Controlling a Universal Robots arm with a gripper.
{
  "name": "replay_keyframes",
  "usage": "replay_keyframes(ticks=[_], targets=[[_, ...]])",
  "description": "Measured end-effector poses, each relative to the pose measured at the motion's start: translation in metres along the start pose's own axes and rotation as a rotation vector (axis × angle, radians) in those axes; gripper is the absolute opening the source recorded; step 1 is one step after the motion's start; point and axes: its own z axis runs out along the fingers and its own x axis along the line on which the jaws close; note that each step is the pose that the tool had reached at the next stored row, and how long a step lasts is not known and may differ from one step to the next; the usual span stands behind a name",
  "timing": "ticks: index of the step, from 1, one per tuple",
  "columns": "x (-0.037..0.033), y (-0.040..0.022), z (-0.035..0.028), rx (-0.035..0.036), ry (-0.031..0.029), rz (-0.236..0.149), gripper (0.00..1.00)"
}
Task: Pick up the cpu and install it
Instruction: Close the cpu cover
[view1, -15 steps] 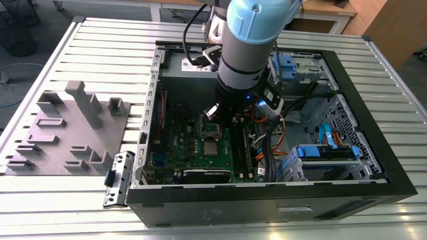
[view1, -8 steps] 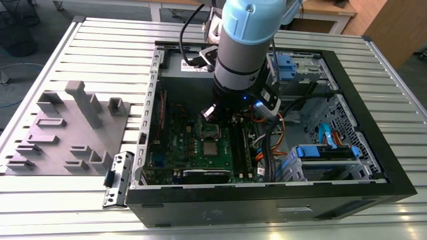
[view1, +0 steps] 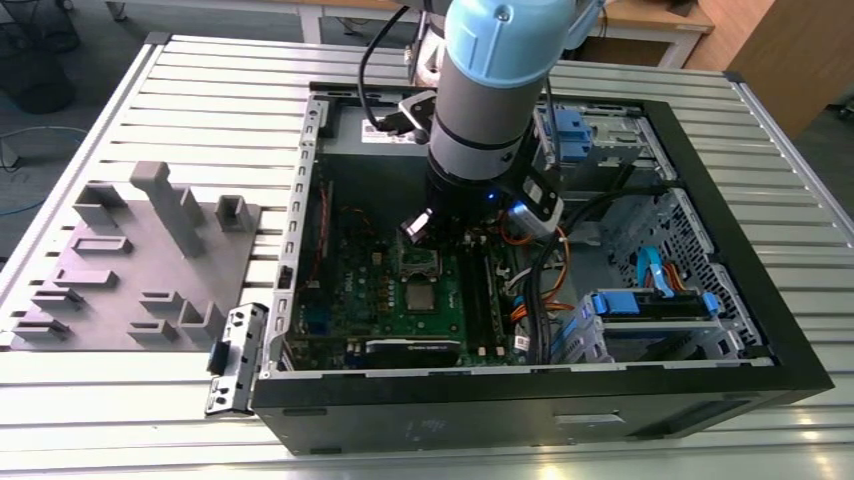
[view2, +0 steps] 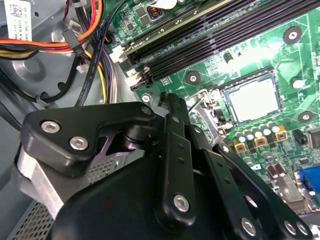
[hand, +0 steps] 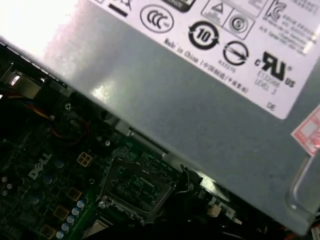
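Gripper (view1: 434, 240) hangs inside the open case (view1: 727, 330), low over the green board (view1: 354, 300), just above centre in the exterior view. The arm (view1: 487, 90) comes down to it from the upper middle of the frame. The gripper is shut, and nothing shows in its grasp.

The cpu (view1: 422, 297) lies flat in its socket on the board, just below the gripper in the exterior view and apart from it. In the second wrist view the cpu (view2: 252, 98) shows as a pale square inside the dark socket (view2: 226, 102), and the black tip of the gripper (view2: 172, 102) is near it, off to one side and not touching. A thin lever (view2: 196, 102) stands between the two. The metal plate (view1: 420, 262) of the socket is tilted up, open, between the gripper and the cpu. The first wrist view shows this plate (hand: 135, 187) as a bare frame, with board seen through its window.

Black memory slots (view2: 225, 35) run beside the socket. A bundle of orange, yellow and black cables (view2: 90, 30) lies past them, by the case wall. The grey power supply (hand: 175, 110) sits close behind the socket.

The case rests on a slatted metal surface (view1: 200, 80). At the exterior view's left a grey block (view1: 134, 260) with raised posts lies on that surface, well apart from the gripper. Blue brackets (view1: 661, 305) sit in the lower right of the case.
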Motion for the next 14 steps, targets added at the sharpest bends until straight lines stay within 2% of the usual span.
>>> replay_keyframes(ticks=[7,14], targets=[[-0.0004,-0.0027,-0.0098,-0.0044,-0.0004,0.000,0.11],[-0.0023,-0.0076,-0.0160,-0.0096,0.0045,0.001,0.11]])
